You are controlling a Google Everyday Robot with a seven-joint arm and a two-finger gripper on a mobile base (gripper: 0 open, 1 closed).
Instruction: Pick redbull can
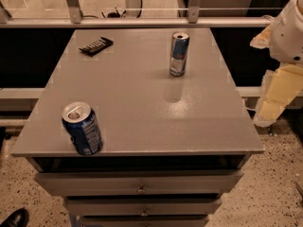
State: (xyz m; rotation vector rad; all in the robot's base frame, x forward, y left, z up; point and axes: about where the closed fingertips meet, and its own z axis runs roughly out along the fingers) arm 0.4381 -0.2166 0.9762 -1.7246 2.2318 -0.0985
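Note:
The redbull can [179, 53] is tall and slim, with blue and silver panels and a silver top. It stands upright on the far right part of the grey table [142, 98]. My gripper [271, 109] hangs off the table's right edge, below the white arm [289, 32]. It is to the right of the can, well apart from it, and holds nothing.
A wider, shorter dark-blue soda can [82, 128] stands at the table's front left corner. A flat black packet [96, 45] lies at the back left. Drawers [139, 183] sit under the tabletop. A railing [142, 22] runs behind the table. A shoe [14, 218] shows at the bottom left.

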